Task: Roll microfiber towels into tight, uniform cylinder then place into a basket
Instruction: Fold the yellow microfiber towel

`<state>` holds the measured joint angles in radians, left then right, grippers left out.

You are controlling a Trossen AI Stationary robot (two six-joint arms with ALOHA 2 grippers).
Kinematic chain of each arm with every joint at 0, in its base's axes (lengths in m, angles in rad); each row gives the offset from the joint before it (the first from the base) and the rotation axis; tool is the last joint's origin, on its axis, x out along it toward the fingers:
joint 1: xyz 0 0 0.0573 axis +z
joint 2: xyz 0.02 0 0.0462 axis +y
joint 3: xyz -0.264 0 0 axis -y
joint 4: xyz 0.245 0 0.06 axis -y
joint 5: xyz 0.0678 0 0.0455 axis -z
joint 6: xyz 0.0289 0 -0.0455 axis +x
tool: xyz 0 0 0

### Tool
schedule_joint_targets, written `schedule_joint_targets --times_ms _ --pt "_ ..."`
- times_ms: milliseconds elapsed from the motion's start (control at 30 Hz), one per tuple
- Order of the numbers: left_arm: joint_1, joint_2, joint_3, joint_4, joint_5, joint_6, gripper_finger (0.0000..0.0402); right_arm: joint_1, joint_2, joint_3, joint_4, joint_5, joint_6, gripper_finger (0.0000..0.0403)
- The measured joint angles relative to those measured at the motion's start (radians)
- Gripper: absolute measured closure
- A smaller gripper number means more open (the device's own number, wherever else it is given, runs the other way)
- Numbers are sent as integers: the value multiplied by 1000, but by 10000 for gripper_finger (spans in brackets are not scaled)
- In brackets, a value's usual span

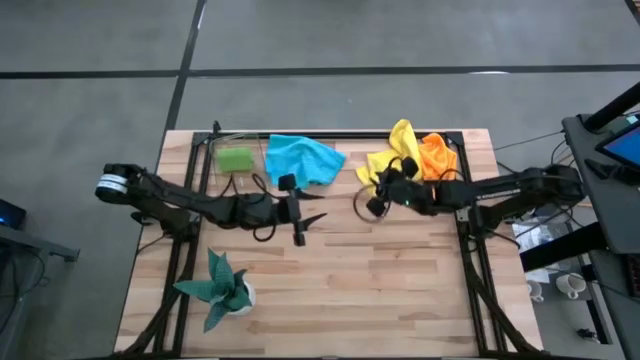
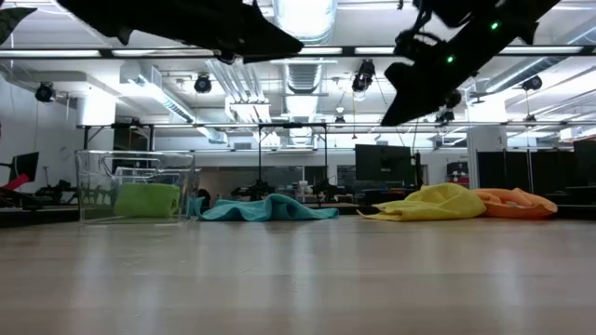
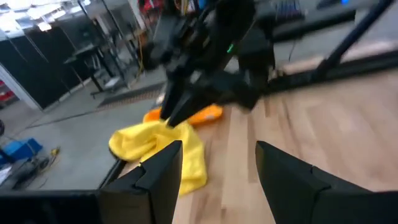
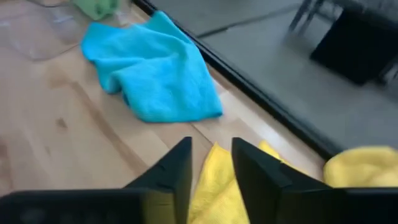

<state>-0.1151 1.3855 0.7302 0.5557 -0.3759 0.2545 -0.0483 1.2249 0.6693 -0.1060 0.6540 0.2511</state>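
A rolled lime green towel [image 1: 236, 159] [image 2: 146, 200] lies in the clear basket [image 1: 220, 148] [image 2: 93, 181] at the far left. The blue towel [image 1: 302, 158] [image 4: 155, 68] lies crumpled beside the basket. The yellow towel [image 1: 395, 155] [image 2: 433, 203] and the orange towel [image 1: 438, 155] [image 2: 512, 203] lie bunched side by side at the far right. My right gripper [image 1: 368, 200] [image 4: 209, 152] hangs above the table just near of the yellow towel, its fingers a little apart with nothing between them. My left gripper [image 1: 310, 215] [image 3: 217, 149] hovers open mid-table, pointing toward the right arm.
A teal spiky plant in a white pot [image 1: 222, 288] stands near the table's front left. A black metal frame [image 1: 330, 135] runs along the far edge and down both sides. Bare wood spreads across the middle and front of the table.
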Motion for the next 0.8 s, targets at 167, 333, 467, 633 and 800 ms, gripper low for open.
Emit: schedule_joint_targets --times_ms 167,333,467,633,800 --pt "1 -31 -51 3 -6 -150 214 -180 90 42 12 -150 37 242" --pt "2 -38 -94 1 -7 -191 214 -360 273 162 -30 -339 37 218" --pt "4 -71 -95 -72 -8 -194 214 -445 413 296 -161 -347 11 216" --pt "2 -128 -98 -238 -7 -229 214 -466 543 439 -327 -348 -15 216" --pt "2 -142 -99 -234 -7 -249 214 -465 635 535 -379 -337 11 215"
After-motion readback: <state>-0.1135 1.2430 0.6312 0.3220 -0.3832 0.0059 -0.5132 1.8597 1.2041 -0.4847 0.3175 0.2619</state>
